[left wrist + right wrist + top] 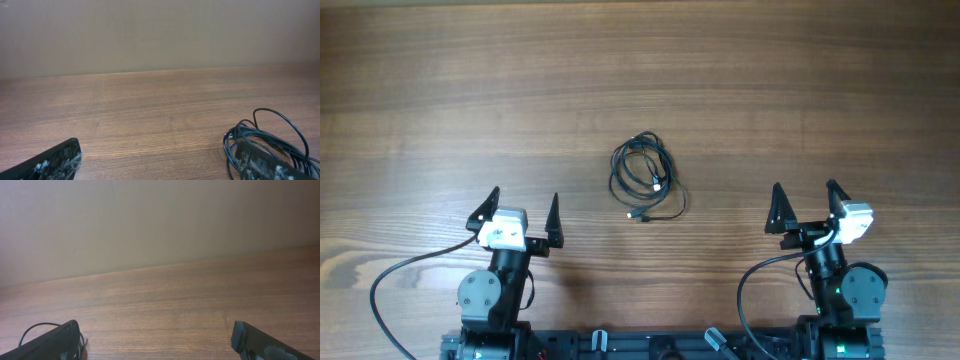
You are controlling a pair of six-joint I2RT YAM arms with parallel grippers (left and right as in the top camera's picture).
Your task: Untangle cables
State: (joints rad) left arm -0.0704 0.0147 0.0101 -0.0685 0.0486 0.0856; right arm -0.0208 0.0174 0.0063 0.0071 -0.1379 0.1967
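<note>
the cables (pixel 645 178) lie in one small tangled bundle of thin black loops near the middle of the wooden tabletop (pixel 440 90). one silvery plug tip (pixel 632 215) pokes out at the bundle's lower left edge, toward the robot's side. the bundle sits between the two arms and a little farther out than either, touching neither.

the left fingers (pixel 554 220) are spread wide apart and empty, resting back near the robot's edge of the tabletop, well apart from the bundle. in the left wrist view the cables (pixel 270 145) show at the lower right, partly hidden behind the right-hand one of the left fingers (pixel 265 169).

the right fingers (pixel 777 210) are likewise released, spread wide with nothing between them. in the right wrist view a single black loop of the cables (pixel 37 327) peeks above the left-hand one of the right fingers (pixel 50 342); bare tabletop (pixel 165 305) fills the gap.
</note>
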